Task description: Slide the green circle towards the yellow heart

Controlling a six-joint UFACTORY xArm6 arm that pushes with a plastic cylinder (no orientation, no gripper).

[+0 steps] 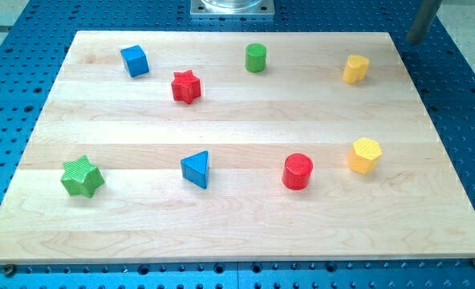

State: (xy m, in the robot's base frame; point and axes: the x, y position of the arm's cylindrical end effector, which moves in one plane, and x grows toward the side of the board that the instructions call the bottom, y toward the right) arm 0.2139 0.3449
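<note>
The green circle (256,57) stands near the board's top edge, a little right of centre. The yellow heart (355,69) lies to its right, near the top right corner, with bare wood between them. My tip (415,40) is at the view's top right, just beyond the board's top right corner, right of and above the yellow heart. It touches no block and is far from the green circle.
A blue cube (134,60) and a red star (186,87) lie left of the green circle. Along the lower half lie a green star (82,177), a blue triangle (196,168), a red circle (298,171) and a yellow hexagon (365,155). The wooden board (237,233) rests on a blue perforated table.
</note>
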